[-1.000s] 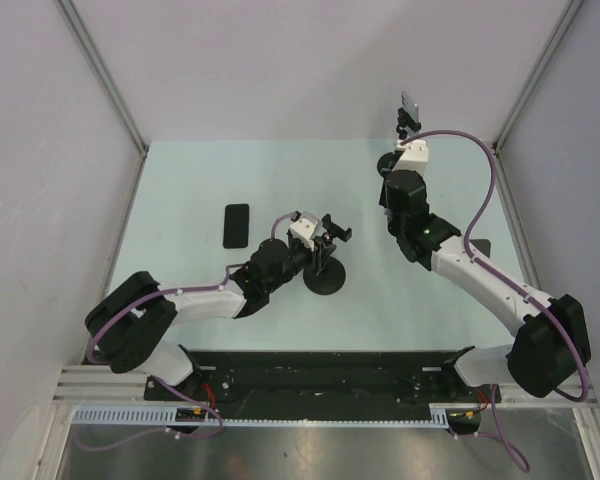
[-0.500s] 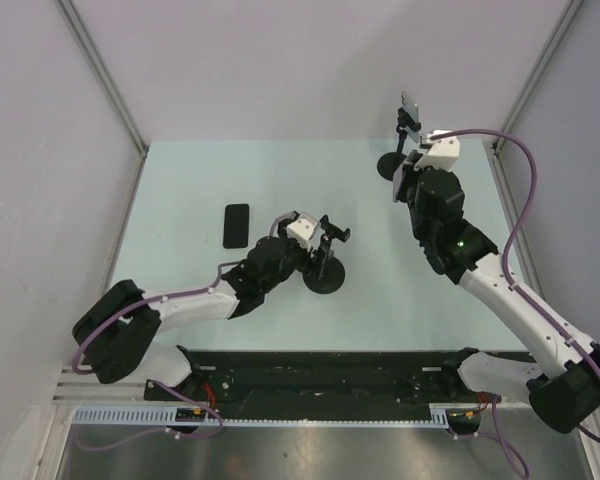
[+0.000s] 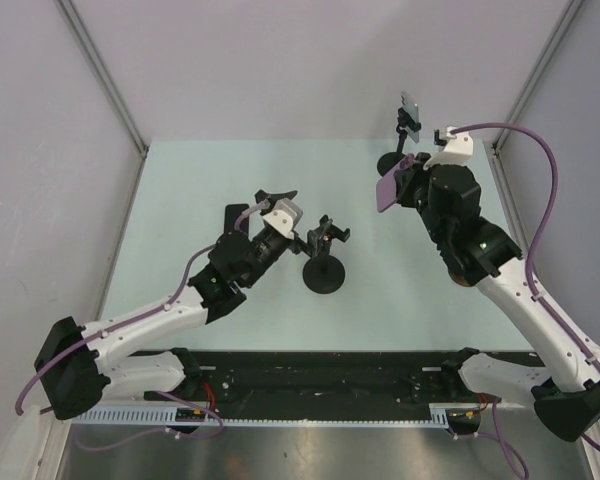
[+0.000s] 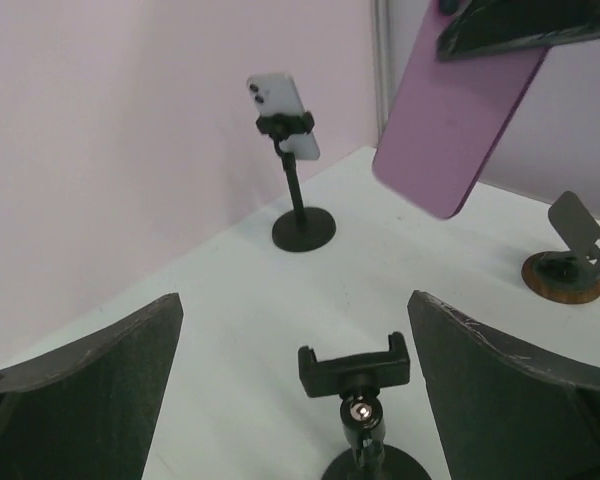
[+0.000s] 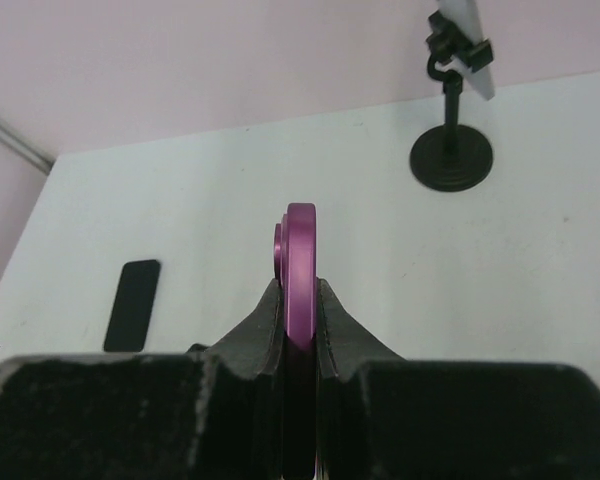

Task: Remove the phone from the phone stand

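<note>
Phone [image 5: 300, 255] sits clamped edgewise in the right gripper [image 5: 300, 300], raised off the table [image 3: 200, 180]. Left gripper [image 4: 292, 330] hangs wide open, holding nothing, near the black stand [image 4: 355, 372].

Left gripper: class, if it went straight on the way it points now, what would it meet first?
Probably the empty phone stand, low between the open fingers of the left gripper; depth is unclear.

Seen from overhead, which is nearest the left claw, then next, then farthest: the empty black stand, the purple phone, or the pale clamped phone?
1. The empty stand, just right of the left gripper.
2. The purple phone, farther right, held aloft.
3. The pale phone, far back right, on its stand.
</note>
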